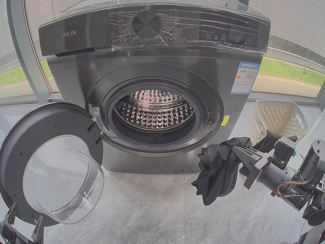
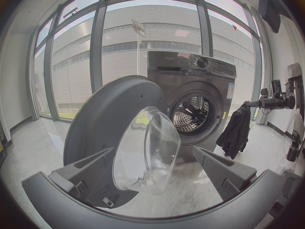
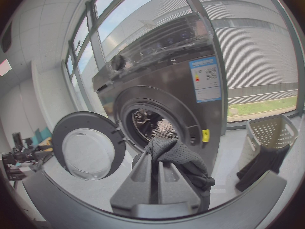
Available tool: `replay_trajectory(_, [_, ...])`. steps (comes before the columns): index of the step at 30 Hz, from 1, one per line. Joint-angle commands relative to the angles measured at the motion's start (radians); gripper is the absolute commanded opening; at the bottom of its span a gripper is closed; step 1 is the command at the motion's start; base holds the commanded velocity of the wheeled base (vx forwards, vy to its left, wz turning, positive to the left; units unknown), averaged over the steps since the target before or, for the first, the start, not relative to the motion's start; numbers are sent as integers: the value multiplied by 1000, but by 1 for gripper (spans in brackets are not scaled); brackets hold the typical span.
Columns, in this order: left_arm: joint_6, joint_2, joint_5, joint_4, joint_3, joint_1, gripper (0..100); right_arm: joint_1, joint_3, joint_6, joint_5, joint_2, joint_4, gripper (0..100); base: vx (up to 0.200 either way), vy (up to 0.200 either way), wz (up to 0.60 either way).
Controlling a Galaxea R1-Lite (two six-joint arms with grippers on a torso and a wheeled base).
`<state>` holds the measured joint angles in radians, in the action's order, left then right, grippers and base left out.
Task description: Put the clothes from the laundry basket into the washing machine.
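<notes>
I have my left claw (image 1: 24, 222) spread open and empty low by the swung-wide door (image 1: 44, 129), I reckon to keep the drum mouth (image 1: 154, 114) unblocked, while 1 black garment (image 1: 218, 168) hangs just right of it, pinched in my closed right claw (image 1: 237, 149), near the laundry basket (image 1: 282, 114).

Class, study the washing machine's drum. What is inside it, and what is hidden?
The drum shows bare perforated metal walls, with no clothes visible. Its front floor is hidden below the door seal, so that part cannot be checked.
</notes>
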<state>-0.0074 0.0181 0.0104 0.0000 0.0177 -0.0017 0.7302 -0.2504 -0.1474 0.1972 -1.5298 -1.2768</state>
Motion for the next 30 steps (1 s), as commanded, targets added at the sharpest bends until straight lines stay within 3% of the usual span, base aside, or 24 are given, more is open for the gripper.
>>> replay_trajectory(1, [0,-18,0,0,-18,0,100,107,7,-34,-30,17,-33,0,0,0,0])
replay_trajectory(7, [-2,-18,-1,0,-18,0,100,98,-13,-30,-27,-50,-36,0,0,0,0])
replay_trajectory(10, [-16,-18,-4,-2,-18,3,100,69,-33,-29,-22,-102,-53,0,0,0,0])
replay_trajectory(14, [-11,-18,-6,-2,-18,3,100,67,-52,-26,-16,-148,-81,0,0,0,0])
replay_trajectory(16, [6,-18,-7,-8,-18,5,100,71,-66,-17,-4,-170,-99,0,0,0,0])
replay_trajectory(19, [-22,-1,3,-55,64,12,100,80,-87,-11,25,-181,-113,0,0,0,0])
replay_trajectory(20, [-48,65,29,-86,199,17,100,83,-107,-11,28,-184,-113,0,0,0,0])
replay_trajectory(21, [-54,103,56,-86,246,5,100,83,-124,-11,27,-185,-111,0,0,0,0])
replay_trajectory(26, [-45,336,298,-94,274,0,100,100,-253,-11,19,-237,-99,0,0,0,0])
replay_trajectory(29, [-22,464,387,-112,271,-4,100,98,-305,-11,18,-265,-95,0,0,0,0])
replay_trajectory(30, [-22,464,387,-112,271,-4,100,98,-305,-11,18,-265,-95,0,0,0,0])
